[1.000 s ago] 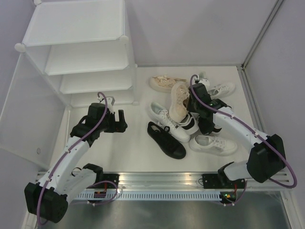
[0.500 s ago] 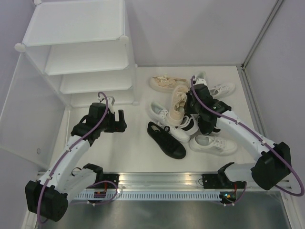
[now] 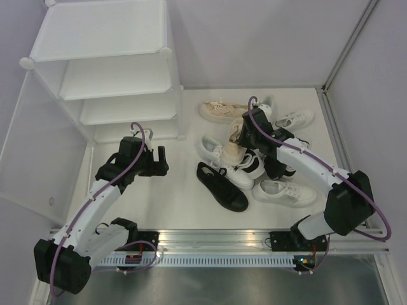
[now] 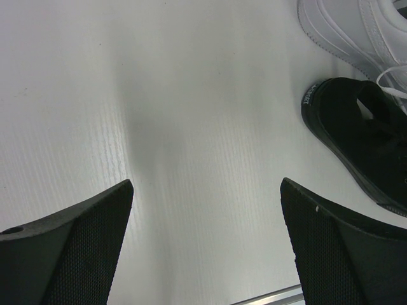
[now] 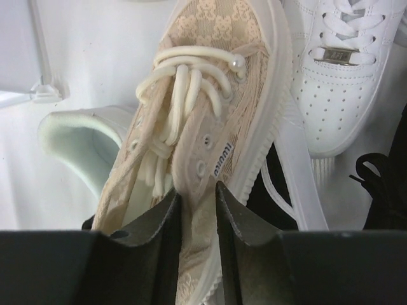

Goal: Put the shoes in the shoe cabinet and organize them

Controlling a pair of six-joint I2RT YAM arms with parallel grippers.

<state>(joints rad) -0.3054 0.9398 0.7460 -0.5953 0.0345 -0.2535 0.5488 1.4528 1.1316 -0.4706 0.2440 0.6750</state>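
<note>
The beige sneaker (image 5: 210, 95) lies in the heap of shoes on the right half of the desk (image 3: 159, 210). It rests partly across a black-and-white sneaker (image 3: 253, 166), and a white sneaker (image 3: 219, 157) is right against its side. The right gripper (image 5: 198, 190) has its jaws drawn narrow but parted around the side of the sneaker's upper beside the laces. A second beige sneaker (image 3: 218, 110) lies just behind, and a black sneaker (image 3: 222, 187) and more white ones crowd the near side. The shoe cabinet (image 3: 108, 63) stands at the far left with its door panel (image 3: 32, 146) swung open. Between cabinet and heap, the left gripper (image 4: 206, 184) hangs over the desk, jaws wide, gripping nothing.
</note>
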